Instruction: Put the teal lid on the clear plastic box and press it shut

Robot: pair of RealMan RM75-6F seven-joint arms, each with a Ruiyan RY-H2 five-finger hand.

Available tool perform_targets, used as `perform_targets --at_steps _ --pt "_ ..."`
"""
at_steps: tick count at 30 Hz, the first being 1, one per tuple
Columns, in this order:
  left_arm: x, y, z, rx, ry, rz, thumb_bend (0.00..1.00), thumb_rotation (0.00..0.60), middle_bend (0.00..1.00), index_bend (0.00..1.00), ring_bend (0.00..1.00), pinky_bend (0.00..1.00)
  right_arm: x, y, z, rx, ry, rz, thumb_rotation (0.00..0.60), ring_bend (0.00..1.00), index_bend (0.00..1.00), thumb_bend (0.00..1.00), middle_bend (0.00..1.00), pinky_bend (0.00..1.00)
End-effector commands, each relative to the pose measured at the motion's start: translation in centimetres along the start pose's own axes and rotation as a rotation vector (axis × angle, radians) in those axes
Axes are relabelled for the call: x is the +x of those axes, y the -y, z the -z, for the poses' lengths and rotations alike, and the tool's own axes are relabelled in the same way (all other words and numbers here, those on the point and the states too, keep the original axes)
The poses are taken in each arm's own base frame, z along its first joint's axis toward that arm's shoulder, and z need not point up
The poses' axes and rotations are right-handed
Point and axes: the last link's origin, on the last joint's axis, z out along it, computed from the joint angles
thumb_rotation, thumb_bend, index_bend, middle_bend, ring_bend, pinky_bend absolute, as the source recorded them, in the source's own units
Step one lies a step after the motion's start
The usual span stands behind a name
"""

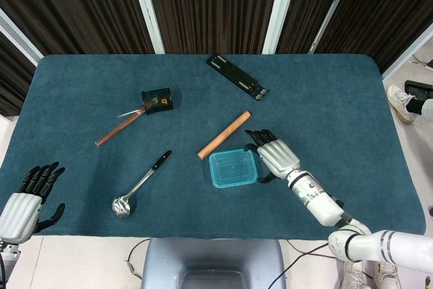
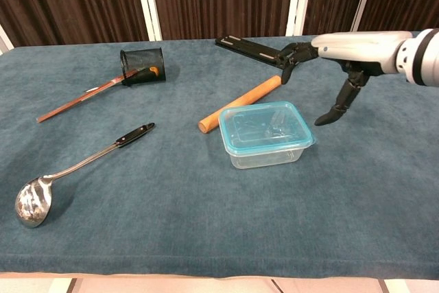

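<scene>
1. The clear plastic box stands on the teal-covered surface, roughly midway front to back and slightly right of centre.
2. The teal lid sits on top of the box, covering its opening. Whether the lid is fully snapped down cannot be determined from either view.
3. In the head view, the lid hides the box walls completely; only the chest view shows the transparent sides.
4. The right hand is raised above the surface, just right of and behind the box, palm down. It grasps nothing: the fingers are spread and curled downward, and the thumb hangs separately toward the surface. No part of it touches the lid or the box.
5. The right forearm is cut off by the right frame edge in the chest view.
6. The left hand appears only in the head view, at the lower left corner beside the surface edge. It is released, fingers apart, holding nothing; its arm is cropped by the frame.
7. A wooden rod lies diagonally just behind the box, apart from it.
8. A metal ladle lies left of the box, well apart.
9. A black mesh cup lies on its side at the rear left with thin sticks projecting from it; its contents are too small to identify.
10. A flat black object lies at the rear; its type cannot be made out.
</scene>
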Motion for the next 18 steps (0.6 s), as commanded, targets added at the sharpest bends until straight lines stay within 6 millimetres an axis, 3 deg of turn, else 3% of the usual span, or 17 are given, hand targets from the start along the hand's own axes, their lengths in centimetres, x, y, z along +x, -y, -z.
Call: perform_targets --at_steps 1,9,18 --pt "0.0 0.0 0.0 0.000 0.002 -0.001 0.41 0.600 0.00 0.00 0.00 0.01 0.1 1.6 -1.2 0.007 0.024 0.010 0.600 0.00 0.40 0.29 0.00 0.00" --pt "0.2 0.2 0.1 0.002 -0.002 0.005 0.41 0.600 0.00 0.00 0.00 0.01 -0.9 4.8 -3.5 -0.038 0.092 0.142 0.600 0.00 0.41 0.27 0.00 0.00" --pt "0.2 0.2 0.2 -0.004 -0.002 0.006 0.41 0.600 0.00 0.00 0.00 0.01 -1.1 4.5 -3.7 -0.101 0.117 0.193 0.600 0.00 0.41 0.27 0.00 0.00"
